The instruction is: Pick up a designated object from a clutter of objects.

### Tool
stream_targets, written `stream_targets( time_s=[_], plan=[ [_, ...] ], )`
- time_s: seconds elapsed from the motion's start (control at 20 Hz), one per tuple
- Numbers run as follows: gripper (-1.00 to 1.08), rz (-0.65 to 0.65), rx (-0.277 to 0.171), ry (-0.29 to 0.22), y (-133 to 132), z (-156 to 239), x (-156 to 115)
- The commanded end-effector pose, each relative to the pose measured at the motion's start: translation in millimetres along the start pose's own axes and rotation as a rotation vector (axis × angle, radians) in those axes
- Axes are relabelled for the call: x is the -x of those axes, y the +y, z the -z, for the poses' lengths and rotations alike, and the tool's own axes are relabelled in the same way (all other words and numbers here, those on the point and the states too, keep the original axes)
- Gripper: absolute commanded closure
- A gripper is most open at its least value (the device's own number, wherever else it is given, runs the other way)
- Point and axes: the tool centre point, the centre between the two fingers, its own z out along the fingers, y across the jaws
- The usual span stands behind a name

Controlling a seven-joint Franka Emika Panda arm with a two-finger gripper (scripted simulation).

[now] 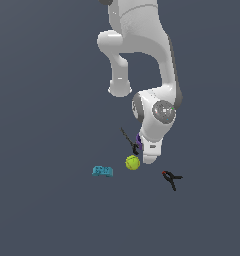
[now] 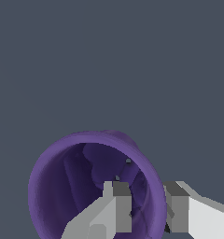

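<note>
The purple cup [image 2: 86,186] is in the lower left of the wrist view, its open mouth facing the camera. My gripper [image 2: 149,189] straddles the cup's rim: one finger [image 2: 118,205] is inside the cup, the other [image 2: 179,210] is outside, and small gaps still show at the wall. In the exterior view only a sliver of the cup [image 1: 138,139] shows behind the hand, and the gripper [image 1: 145,151] is low over it. The yellow-green ball [image 1: 132,162] lies just beside the hand.
A thin black tool [image 1: 127,139] lies against the cup on the exterior view's left. A teal block [image 1: 102,171] lies further to the exterior view's left of the ball. A black clamp with red tips [image 1: 172,179] lies to the exterior view's right.
</note>
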Motion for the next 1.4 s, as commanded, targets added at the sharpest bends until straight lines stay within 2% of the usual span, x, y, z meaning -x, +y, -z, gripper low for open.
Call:
stream_targets(
  time_s=[0.0,0.4,0.65,0.9,1.15,1.35],
  plan=[
    [1.08,0.000,0.000,0.000,0.0,-0.6,-0.1],
    [1.08,0.003,0.006,0.001,1.5,2.5,-0.4],
    [1.08,0.032,0.063,0.008,16.8,32.5,-5.8],
    [1.08,0.095,0.187,0.023,43.0,99.3,-18.0],
    [1.08,0.188,0.368,0.047,64.5,202.0,-36.6],
    [1.08,0.260,0.510,0.067,66.8,284.3,-50.5]
  ],
)
